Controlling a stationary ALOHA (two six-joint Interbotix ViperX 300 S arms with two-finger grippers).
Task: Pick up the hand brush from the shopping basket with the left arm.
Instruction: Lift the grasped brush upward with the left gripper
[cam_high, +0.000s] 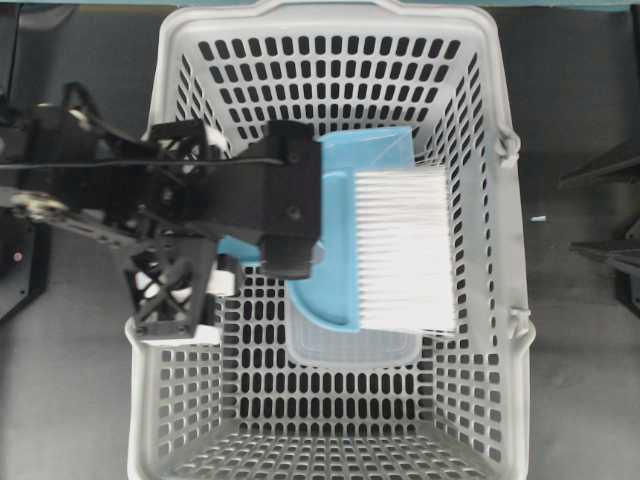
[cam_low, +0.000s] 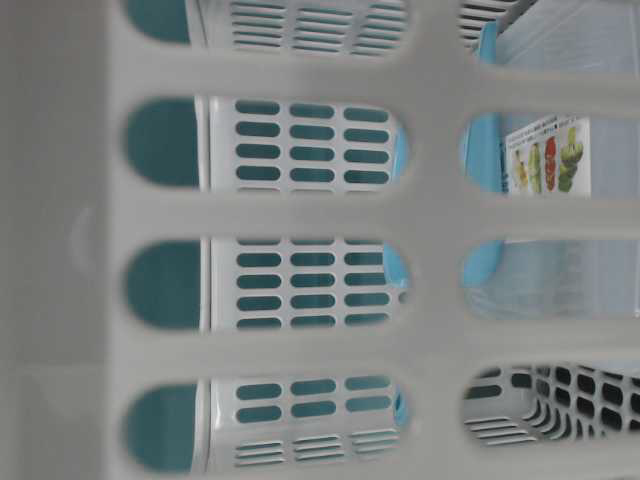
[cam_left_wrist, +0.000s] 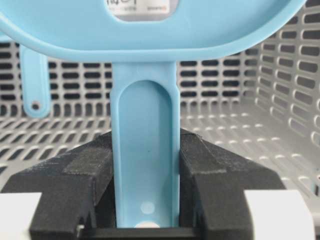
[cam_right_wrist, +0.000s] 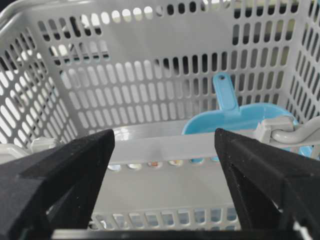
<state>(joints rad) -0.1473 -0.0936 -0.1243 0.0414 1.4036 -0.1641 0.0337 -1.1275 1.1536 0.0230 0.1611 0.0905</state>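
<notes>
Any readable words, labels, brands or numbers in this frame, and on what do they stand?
No text can be read.
Sticker on the hand brush, top edge of the left wrist view: dark and red print, cut off and blurred.
Label on the clear container, table-level view: pictures of vegetables and a line of print, too small to read.
Shopping basket: no markings visible.

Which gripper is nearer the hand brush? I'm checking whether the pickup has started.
Left. The left gripper is shut on the hand brush handle above the shopping basket; the right gripper waits open outside the basket wall.
</notes>
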